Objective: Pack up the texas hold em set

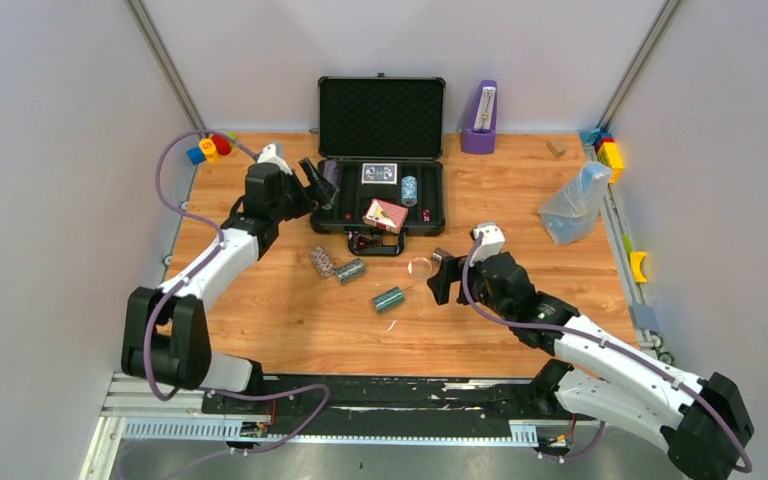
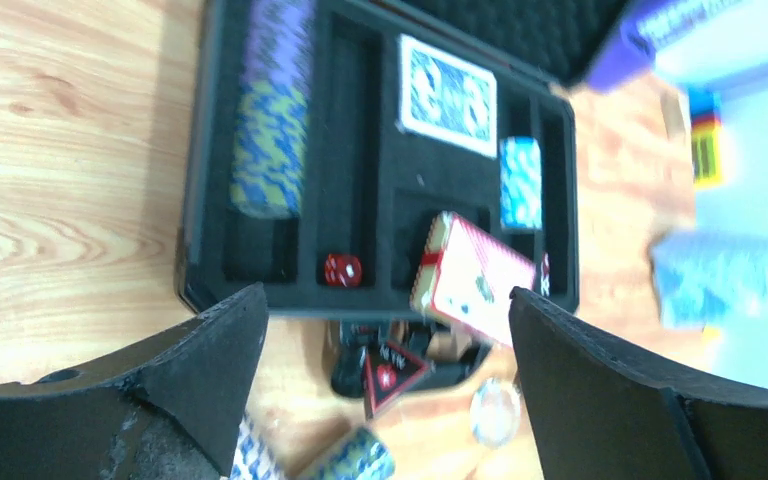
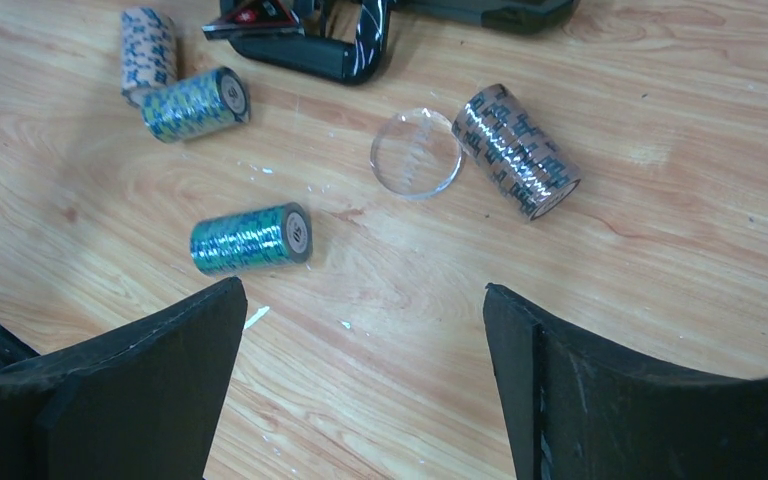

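Observation:
The black briefcase [image 1: 430, 222] lies open at the back of the table, its foam lid [image 1: 380, 117] upright. Inside are a blue deck [image 2: 448, 95], a tilted red deck [image 2: 475, 280], a long chip stack [image 2: 272, 120] and a light blue chip stack [image 2: 521, 183]. My left gripper [image 1: 322, 185] hovers open and holds nothing at the case's left end, above its front edge [image 2: 388, 300]. Loose chip stacks lie in front on the wood [image 3: 250, 238] [image 3: 195, 103] [image 3: 148, 50] [image 3: 516, 150]. My right gripper [image 3: 360, 295] is open over bare wood, just short of them.
A clear round disc [image 3: 417, 153] lies beside the brownish stack. The case handle [image 3: 330, 50] juts toward the stacks. A purple metronome [image 1: 479, 118] stands right of the lid. A clear plastic bag [image 1: 575, 203] sits at the right, and coloured toys [image 1: 210, 148] at the back left.

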Controlling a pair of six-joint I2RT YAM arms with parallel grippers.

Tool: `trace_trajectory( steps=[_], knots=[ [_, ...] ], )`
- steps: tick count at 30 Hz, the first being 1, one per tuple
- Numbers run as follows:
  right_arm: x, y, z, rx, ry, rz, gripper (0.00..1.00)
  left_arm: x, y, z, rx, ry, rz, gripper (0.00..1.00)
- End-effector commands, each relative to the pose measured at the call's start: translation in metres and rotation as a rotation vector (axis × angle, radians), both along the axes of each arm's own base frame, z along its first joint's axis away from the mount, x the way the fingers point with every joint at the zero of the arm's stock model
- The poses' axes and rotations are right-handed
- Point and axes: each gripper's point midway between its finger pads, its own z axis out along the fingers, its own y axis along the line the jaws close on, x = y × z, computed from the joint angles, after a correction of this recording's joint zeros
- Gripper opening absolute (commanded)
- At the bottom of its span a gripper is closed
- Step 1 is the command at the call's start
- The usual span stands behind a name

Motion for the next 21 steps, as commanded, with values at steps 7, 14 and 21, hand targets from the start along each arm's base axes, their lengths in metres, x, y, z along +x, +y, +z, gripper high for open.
trace_trajectory(
  steps=[7, 14, 21],
  knots=[
    [0.017, 0.010, 0.002, -0.017, 0.064, -0.065, 0.89, -0.120, -0.074, -0.019, 0.329, -0.081, -0.592, 1.00],
    [0.020, 0.009, 0.018, 0.056, 0.052, -0.116, 0.89, -0.163, -0.114, -0.020, 0.366, -0.234, -0.848, 1.00],
    [0.016, -0.005, 0.033, 0.126, -0.029, -0.152, 0.88, -0.181, -0.146, -0.047, 0.511, -0.252, -0.983, 0.99]
  ],
)
